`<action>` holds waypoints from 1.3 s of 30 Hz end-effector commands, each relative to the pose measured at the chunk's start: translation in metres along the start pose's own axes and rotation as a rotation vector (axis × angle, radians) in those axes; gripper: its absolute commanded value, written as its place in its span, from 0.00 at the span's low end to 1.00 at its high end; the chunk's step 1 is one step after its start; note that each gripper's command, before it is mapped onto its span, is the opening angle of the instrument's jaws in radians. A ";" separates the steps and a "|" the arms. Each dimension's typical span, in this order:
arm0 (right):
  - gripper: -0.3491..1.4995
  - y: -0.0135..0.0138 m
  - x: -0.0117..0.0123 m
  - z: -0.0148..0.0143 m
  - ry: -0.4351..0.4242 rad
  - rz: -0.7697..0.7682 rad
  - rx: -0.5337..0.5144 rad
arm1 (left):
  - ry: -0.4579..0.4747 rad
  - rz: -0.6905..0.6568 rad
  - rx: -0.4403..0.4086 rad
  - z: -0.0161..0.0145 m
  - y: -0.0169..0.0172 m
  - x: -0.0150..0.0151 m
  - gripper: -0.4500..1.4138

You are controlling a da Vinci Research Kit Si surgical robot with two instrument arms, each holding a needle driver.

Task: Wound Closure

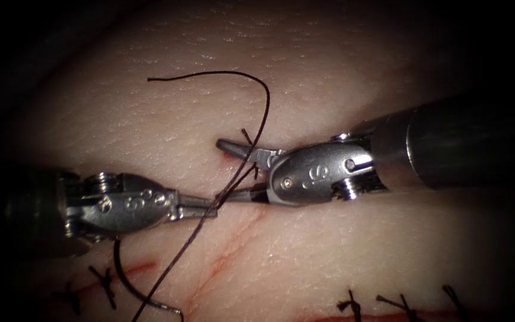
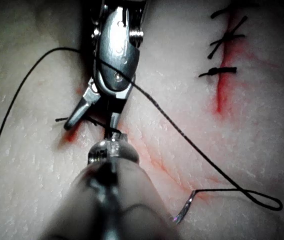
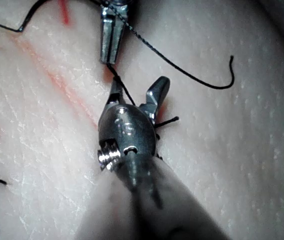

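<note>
My right tool (image 1: 227, 170) comes in from the right with its jaws open, one above and one below a dark thread (image 1: 266, 104) beside a small stitch (image 1: 247, 138) in the tissue (image 1: 329, 71). My left tool (image 1: 211, 209) reaches in from the left, jaws shut on the thread just left of the right tool's lower jaw. From there the thread arcs up to a free end and runs down past the curved needle (image 1: 121, 275), which lies loose on the tissue at the lower left. In the right wrist view the open jaws (image 3: 137, 85) straddle the strand leading to the shut left tool (image 3: 110, 52).
Finished stitches (image 1: 400, 303) cross a red cut along the bottom right, and more stitches (image 1: 105, 280) sit at the lower left. A faint red line (image 1: 233, 244) runs diagonally below the tools. Red fluid (image 1: 230, 156) marks the tissue under the right tool's upper jaw.
</note>
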 end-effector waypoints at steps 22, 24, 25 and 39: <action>0.94 -0.0012 -0.0018 0.0032 0.015 -0.033 -0.010 | -0.001 0.004 0.001 0.0007 0.0007 0.0000 0.00; 0.93 -0.0012 -0.0018 0.0033 0.019 -0.032 -0.015 | -0.001 0.004 0.002 0.0008 0.0007 0.0000 0.00; 0.93 -0.0012 -0.0017 0.0033 0.022 -0.032 -0.013 | -0.001 0.003 0.002 0.0008 0.0007 0.0000 0.00; 0.51 -0.0014 -0.0022 0.0036 0.047 -0.046 -0.019 | 0.000 0.008 -0.002 0.0007 0.0010 0.0000 0.00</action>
